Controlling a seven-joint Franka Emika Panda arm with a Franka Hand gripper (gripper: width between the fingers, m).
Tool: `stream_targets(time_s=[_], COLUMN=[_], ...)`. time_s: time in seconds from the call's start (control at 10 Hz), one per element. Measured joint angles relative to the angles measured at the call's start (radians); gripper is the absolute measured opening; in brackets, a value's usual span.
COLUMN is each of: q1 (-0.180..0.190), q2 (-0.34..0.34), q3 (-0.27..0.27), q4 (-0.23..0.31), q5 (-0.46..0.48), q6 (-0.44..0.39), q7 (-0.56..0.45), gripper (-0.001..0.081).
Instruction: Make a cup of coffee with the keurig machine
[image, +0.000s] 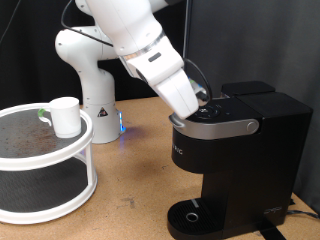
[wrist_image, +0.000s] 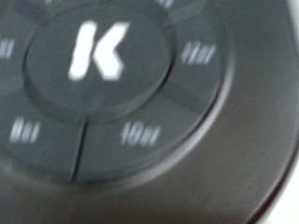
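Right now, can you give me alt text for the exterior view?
A white robot arm reaches down onto the top buttons of the black keurig machine; its tool is hidden at the contact point. The white cup stands apart on a round white two-tier stand at the exterior view's left.

Matte black keurig machine (image: 235, 145), grey-silver lid handle (image: 215, 128), white K button (wrist_image: 98, 51); white cup (image: 66, 116).
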Motion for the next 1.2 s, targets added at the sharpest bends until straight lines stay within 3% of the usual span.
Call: stream_targets(time_s=[0.2,0.4,0.5,0.7,0.8,0.9,1.2], q1=[-0.002,-0.009,-0.009,-0.008,-0.008,-0.010,-0.025], q2=[-0.006,-0.006,-0.006,-0.041,-0.073,-0.104,-0.172], q3=[-0.020,-0.036,-0.035,-0.011,-0.003,-0.006,-0.051], q4=[0.037,0.089,0.085,-0.007,-0.066,-0.103,-0.142], q5=[0.095,0.110,0.109,0.092,0.086,0.086,0.049], q6=[-0.056,-0.141,-0.133,0.085,0.139,0.121,-0.097], q7=[-0.026,-0.026,-0.026,0.028,0.071,0.078,-0.011], gripper=[0.0003,0.0003,0.0003,0.0003,0.0003,0.0003,0.0003])
